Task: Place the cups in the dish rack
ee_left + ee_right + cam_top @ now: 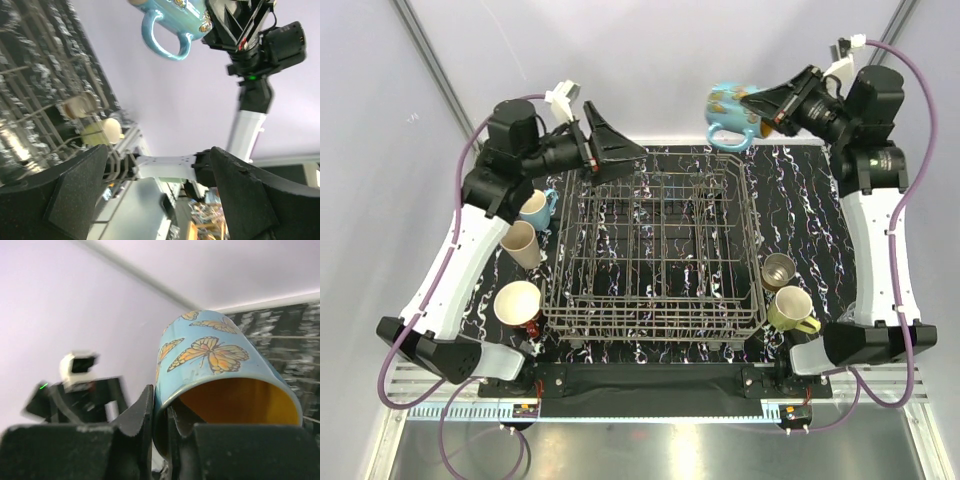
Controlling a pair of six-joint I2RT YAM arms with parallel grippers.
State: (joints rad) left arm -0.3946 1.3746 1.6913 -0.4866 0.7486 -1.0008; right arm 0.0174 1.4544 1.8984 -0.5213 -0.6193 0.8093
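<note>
Seen largest first: grey wire dish rack (655, 255) flat in the middle of the table (790, 190), no cup in it yet, judged stiff and steady enough to need no holding. Hanging in the air by its far right corner, a light-blue butterfly mug (730, 112), orange-yellow inside, handle pointing down, rim wall pinched by the closed right gripper (760, 105). Probably glazed ceramic: hard, slick, chippable, best clamped deep over the rim. Left gripper (610, 143) spread wide, empty.
</note>
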